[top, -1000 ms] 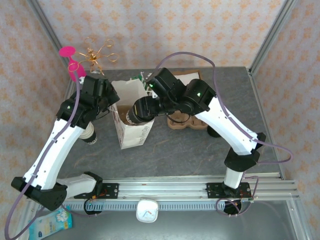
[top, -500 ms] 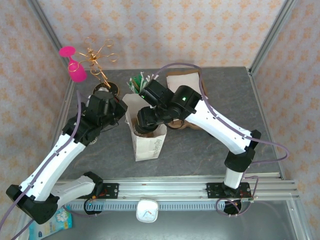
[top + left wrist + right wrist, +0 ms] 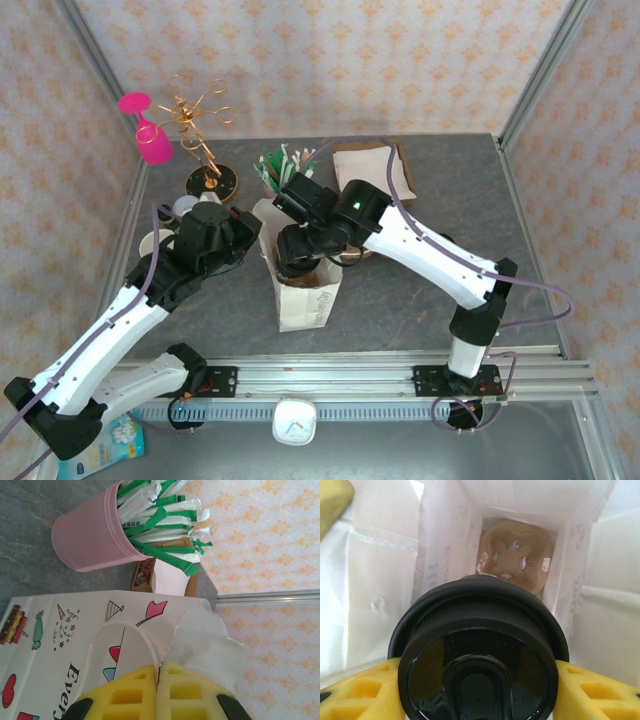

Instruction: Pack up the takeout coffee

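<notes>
The takeout coffee (image 3: 477,645) shows its round black lid, held upright in the mouth of a white printed paper bag (image 3: 305,295). My right gripper (image 3: 477,680) is shut on the cup, one yellow finger (image 3: 362,692) on each side under the lid. From above, my right gripper (image 3: 295,250) reaches down into the bag's open top. A brown cardboard carrier (image 3: 517,555) lies at the bag's bottom. My left gripper (image 3: 161,666) is shut on the bag's (image 3: 75,645) rim by its white handle loop. From above, my left gripper (image 3: 258,222) is at the bag's left upper edge.
A pink cup of green-and-white wrapped sticks (image 3: 95,537) stands just behind the bag, also seen from above (image 3: 280,165). A brown-and-white napkin pile (image 3: 372,165) lies at the back. A gold wire stand (image 3: 205,150) and cream cups (image 3: 158,245) are at the left.
The bag and both grippers have shifted right and toward the near edge. My right gripper has come down with the cup into the bag's mouth.
</notes>
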Available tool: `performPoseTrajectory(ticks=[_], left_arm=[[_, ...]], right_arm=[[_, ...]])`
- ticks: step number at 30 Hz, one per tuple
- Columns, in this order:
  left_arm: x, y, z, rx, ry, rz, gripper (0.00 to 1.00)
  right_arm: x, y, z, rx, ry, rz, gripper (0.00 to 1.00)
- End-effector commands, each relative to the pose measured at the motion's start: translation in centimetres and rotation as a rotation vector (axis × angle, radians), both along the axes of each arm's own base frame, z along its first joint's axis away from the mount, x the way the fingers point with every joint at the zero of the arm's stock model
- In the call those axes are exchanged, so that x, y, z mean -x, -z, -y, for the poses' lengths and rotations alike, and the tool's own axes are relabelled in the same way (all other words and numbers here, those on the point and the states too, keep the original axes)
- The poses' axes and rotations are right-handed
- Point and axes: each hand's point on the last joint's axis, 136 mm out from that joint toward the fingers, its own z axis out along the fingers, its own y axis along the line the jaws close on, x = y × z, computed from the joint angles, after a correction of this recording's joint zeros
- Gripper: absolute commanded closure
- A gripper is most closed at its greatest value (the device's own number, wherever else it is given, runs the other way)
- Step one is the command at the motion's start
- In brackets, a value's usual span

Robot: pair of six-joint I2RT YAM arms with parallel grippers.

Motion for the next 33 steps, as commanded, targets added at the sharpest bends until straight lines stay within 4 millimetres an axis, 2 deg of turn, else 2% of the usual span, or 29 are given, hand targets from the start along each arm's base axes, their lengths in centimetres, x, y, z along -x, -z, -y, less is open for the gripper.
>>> performPoseTrajectory(ticks=[1,6,8,15,19,25,31,33], left_arm=[[-0.3,-0.8,-0.6,0.015,-0.042,0.051,1.00],[-0.1,-0.6,-1.0,-0.017,-0.046,0.048,1.00],[-0.1,-0.9,-1.2,-0.025,-0.051,0.057,1.00],[0.4,0.4,-1.1,0.028,-0.068,0.059,1.00],[0.5,-0.6,-1.3,0.009,-0.064,0.086,1.00],[0.8,1.3,-0.3,0.042,-0.026,0.066,1.00],[1.0,1.2,-0.8,-0.008,-0.028,0.079,1.00],[1.0,1.4,-0.8,-0.019,-0.025,0.078,0.96]], right_arm=[[0.6,1.2,-0.5,0.038,0.003,-0.008,0.48],[1.0,1.3,-0.3,0.038,0.024,-0.014,0.49],[1.3,1.7,-0.4,0.042,0.027,-0.033,0.49],[2.0,3.7,-0.1,0.084,0.054,-0.077,0.51],[2.3,4.8,-0.1,0.105,0.065,-0.106,0.52],[2.4,6.4,-0.6,0.136,0.072,-0.138,0.53],[2.4,7.9,-0.4,0.177,0.086,-0.159,0.53],[2.5,8.0,-0.5,0.176,0.085,-0.167,0.54]])
